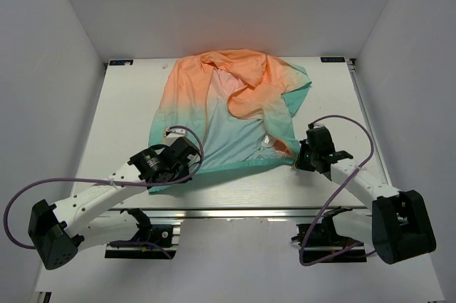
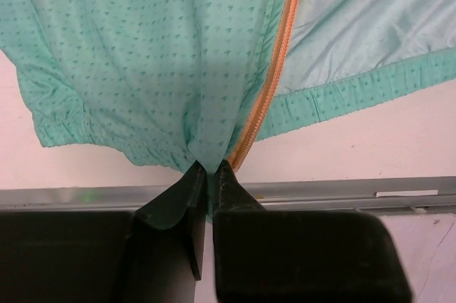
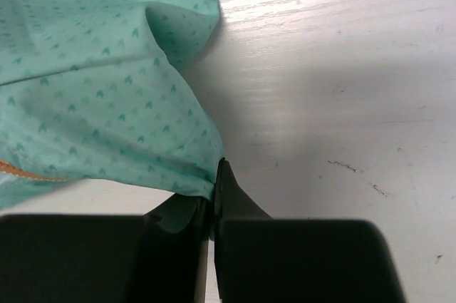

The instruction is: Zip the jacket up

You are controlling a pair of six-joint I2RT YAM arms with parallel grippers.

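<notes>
The jacket [image 1: 228,107] lies spread on the white table, peach-orange at the far side and teal at the near hem, its front open with pale lining showing. My left gripper [image 1: 187,167] is shut on the teal hem [image 2: 192,142] right beside the bottom end of the orange zipper [image 2: 274,78]. My right gripper [image 1: 303,157] is shut on the jacket's teal fabric [image 3: 107,103] at the hem's right corner, and the cloth bunches up from its fingertips [image 3: 224,178]. A short strip of orange zipper tape [image 3: 21,172] shows at the left edge of the right wrist view.
A metal rail [image 2: 342,190] runs along the table's near edge just behind the left gripper. The table [image 1: 128,117] is boxed in by white walls on the left, right and far sides. Purple cables [image 1: 349,132] loop off both arms.
</notes>
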